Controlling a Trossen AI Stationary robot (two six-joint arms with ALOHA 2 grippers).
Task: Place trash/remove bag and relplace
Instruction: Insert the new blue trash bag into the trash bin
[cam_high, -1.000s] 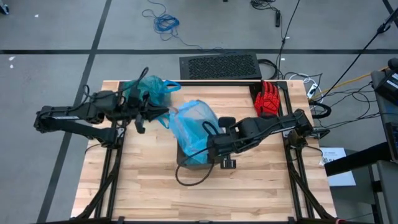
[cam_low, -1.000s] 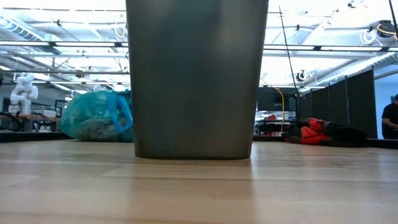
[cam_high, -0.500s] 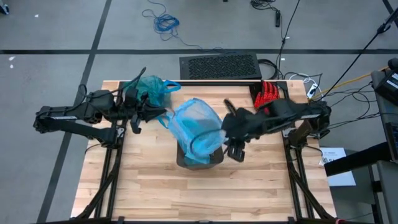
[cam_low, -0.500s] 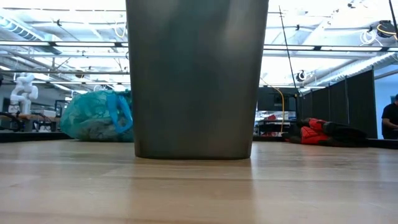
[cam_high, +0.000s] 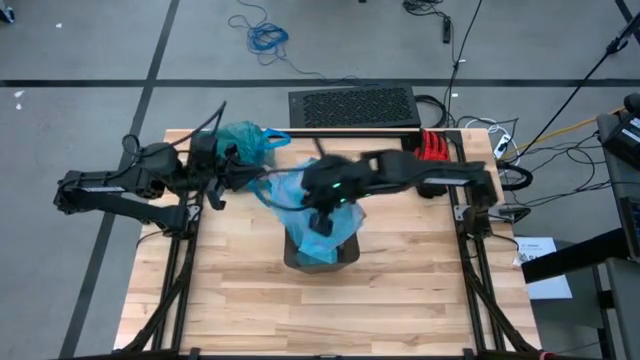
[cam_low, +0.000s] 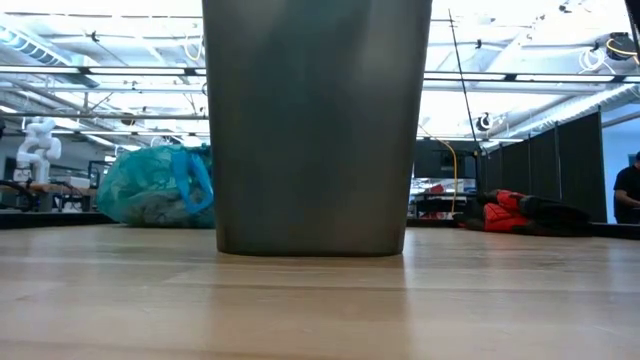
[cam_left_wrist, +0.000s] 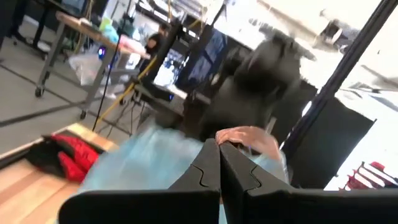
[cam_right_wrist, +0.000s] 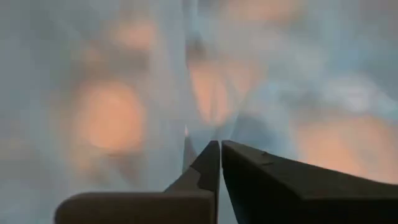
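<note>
Bag (cam_high: 243, 143), tied and full, sat at the worktop's (cam_high: 400, 290) far left edge, soft and light, best lifted by its blue loops; both grippers' jaws were clenched on pale liner (cam_high: 318, 205) film.

Four cameras: one overhead, one at bench level, one on each wrist.

The high view looked straight down on the whole bench (cam_high: 240, 300) and the floor around it. The low view sat on the bench top, facing level into the room, so near the bin (cam_low: 315, 125) that it filled the middle; both views shared the bin, the teal bag (cam_low: 155, 187) and the red glove (cam_low: 505, 212). The left wrist view faced across the bench; the right wrist view pressed close against pale blue plastic (cam_right_wrist: 124, 74).
</note>
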